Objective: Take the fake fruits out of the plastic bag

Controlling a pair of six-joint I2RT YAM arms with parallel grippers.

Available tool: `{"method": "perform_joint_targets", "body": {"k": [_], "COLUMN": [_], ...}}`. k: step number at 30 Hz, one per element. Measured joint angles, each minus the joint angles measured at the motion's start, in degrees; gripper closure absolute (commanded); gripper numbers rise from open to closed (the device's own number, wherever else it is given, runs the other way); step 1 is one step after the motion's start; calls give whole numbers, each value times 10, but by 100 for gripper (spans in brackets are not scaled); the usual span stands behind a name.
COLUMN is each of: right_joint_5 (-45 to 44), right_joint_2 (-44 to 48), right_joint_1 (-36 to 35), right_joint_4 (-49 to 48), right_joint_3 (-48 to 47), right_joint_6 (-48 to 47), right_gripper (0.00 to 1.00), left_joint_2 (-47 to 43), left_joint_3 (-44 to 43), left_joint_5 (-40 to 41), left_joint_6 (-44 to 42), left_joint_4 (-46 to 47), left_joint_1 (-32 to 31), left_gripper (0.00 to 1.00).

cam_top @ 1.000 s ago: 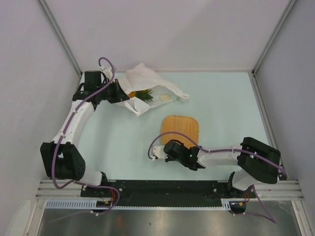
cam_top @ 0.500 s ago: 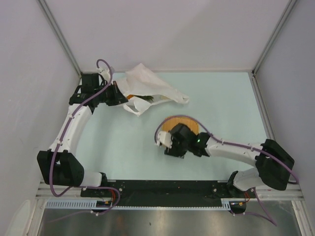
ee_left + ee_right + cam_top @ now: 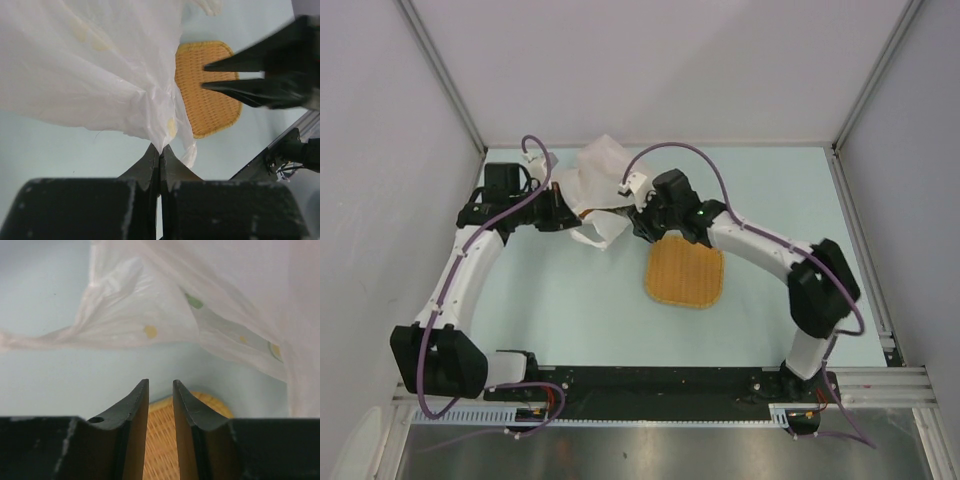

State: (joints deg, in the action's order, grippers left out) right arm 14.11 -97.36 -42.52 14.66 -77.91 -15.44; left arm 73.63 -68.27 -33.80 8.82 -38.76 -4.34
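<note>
Now our left gripper pinches a fold of the plastic bag, jaws shut on it, to the left of the woven tray. Our right gripper, jaws narrow and empty, should widen before entering the mouth; the fake fruits, we judge, lie hidden inside.

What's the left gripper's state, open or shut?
Shut. The left gripper pinches a bunched fold of the plastic bag, with no gap between its jaws in the left wrist view.

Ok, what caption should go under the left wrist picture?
The left fingers pinch a fold of the plastic bag, with the woven tray and the right fingers beyond.
</note>
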Motion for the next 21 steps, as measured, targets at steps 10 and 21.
{"method": "perform_joint_targets", "body": {"k": [10,21], "right_joint_5": [-18,-4], "right_joint_2": [-246,-266], "right_joint_1": [36,38], "right_joint_4": [-15,-28], "right_joint_3": [-215,-247], "right_joint_6": [99,103], "right_gripper": [70,41], "left_joint_2": [-50,-21], "left_joint_3": [67,46], "left_joint_5": [-31,-4], "left_joint_6": [-15,-42], "left_joint_4": [0,-24], "left_joint_1": [0,0], "left_gripper": [99,99]}}
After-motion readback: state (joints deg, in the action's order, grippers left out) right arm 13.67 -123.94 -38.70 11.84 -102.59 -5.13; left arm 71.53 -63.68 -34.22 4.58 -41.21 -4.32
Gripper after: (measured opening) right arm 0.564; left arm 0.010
